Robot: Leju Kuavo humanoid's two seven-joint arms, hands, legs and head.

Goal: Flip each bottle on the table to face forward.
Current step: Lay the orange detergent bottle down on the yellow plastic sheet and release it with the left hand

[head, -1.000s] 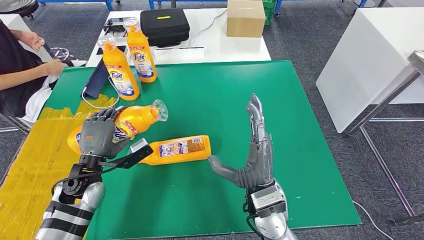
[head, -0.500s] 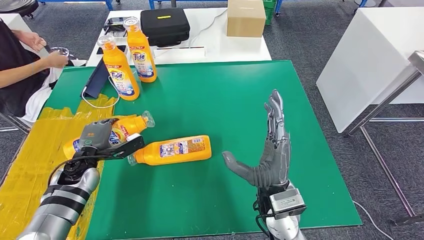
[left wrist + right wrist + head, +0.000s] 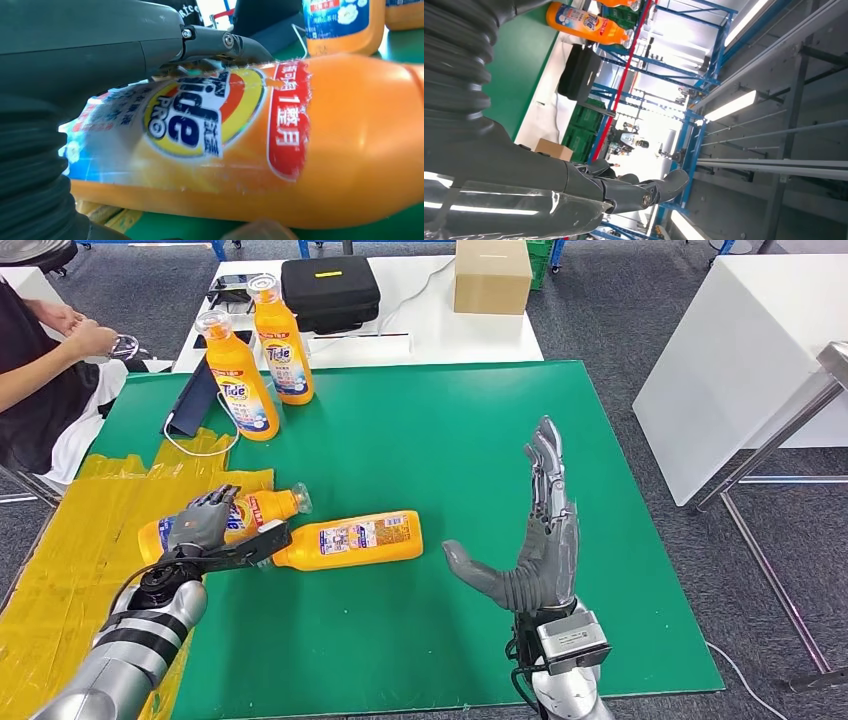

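Since half a second ago, the left hand [image 3: 205, 523] has lowered its gripped bottle [image 3: 255, 510] flat onto the green mat [image 3: 420, 440], logo side up, just left of the other lying bottle [image 3: 350, 539], which probably goes next. Right hand [image 3: 535, 550] stands open, fingers spread, beside that bottle's base. Two upright bottles [image 3: 240, 385] stand further back.

Black case [image 3: 328, 290], cardboard box [image 3: 491, 276], seated person [image 3: 40, 370] beyond green mat [image 3: 450, 440].
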